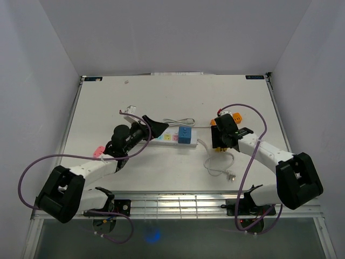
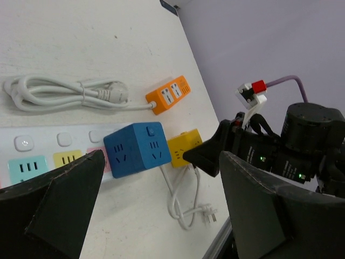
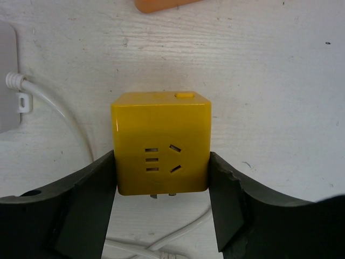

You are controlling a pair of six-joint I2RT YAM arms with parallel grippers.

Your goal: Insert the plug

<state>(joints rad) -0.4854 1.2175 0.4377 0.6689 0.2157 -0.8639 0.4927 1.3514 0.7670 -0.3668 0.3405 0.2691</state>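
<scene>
White-walled tabletop (image 1: 161,97): the left claw (image 1: 156,128) hovers at the power strip (image 1: 170,137), likely to steady it.

Left wrist: it gapes wide and empty above the blue cube (image 2: 137,148).

Right wrist: the right claw (image 1: 221,143) clamps the yellow cube plug (image 3: 161,143) by both sides. Its prongs (image 3: 153,195) point back toward the wrist, and it is too cubic for a clear long axis.

Two white-and-black robot arms reach forward from side-by-side bases. The left arm (image 1: 91,168) angles inward to the right. Its left gripper (image 1: 155,128) is held raised and level, with the jaws spread fully wide. The right arm (image 1: 267,152) bends inward to the left. Its right gripper (image 1: 220,143) points down, and the jaws touch both opposite sides of a yellow cube adapter (image 3: 160,145).
</scene>
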